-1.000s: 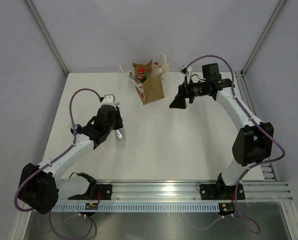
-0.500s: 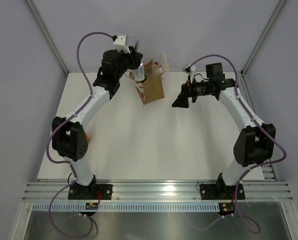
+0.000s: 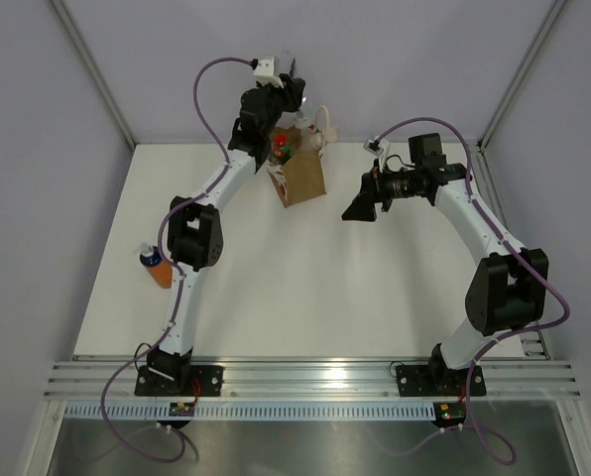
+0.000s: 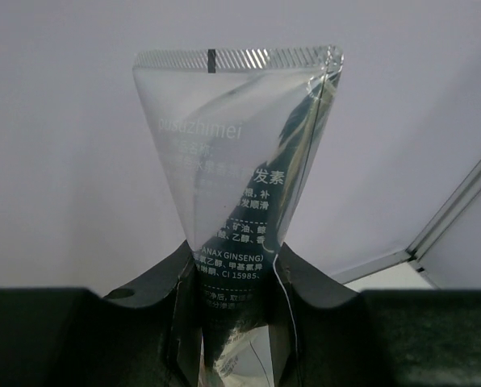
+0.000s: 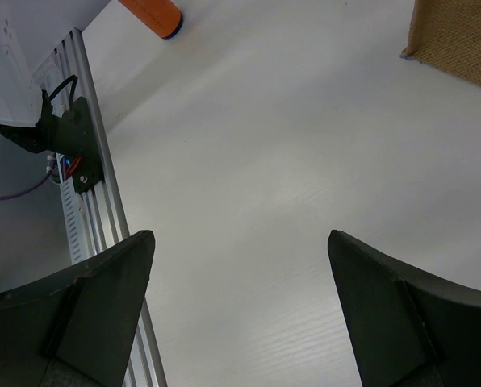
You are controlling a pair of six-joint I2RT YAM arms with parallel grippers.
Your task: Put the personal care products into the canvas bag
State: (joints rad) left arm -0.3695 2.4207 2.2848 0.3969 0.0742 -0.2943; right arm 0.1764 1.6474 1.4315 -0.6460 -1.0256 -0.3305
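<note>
- Left pincer [image 4: 236, 278] clamps the tube [image 4: 236, 153], long axis running straight out from it, over the bag's [image 3: 303, 177] far edge.
- Right pincer [image 3: 359, 204] is wide and empty, right of the bag.
- Bottle [image 3: 158, 268] is well left of the bag.

The right gripper [image 5: 239, 242] stands wide open with nothing between its two dark fingers [image 5: 103, 298], which fill the lower corners of the picture. Behind them lies the white table [image 5: 289, 145]. At the top left, an orange bottle [image 5: 152, 12] rests on it, mostly cut off by the frame. A corner of the woven tan canvas bag [image 5: 458, 40] shows at the top right. Along the left runs a metal rail [image 5: 95, 185] with a black bracket [image 5: 67, 137] and a purple cable [image 5: 14, 192].
</note>
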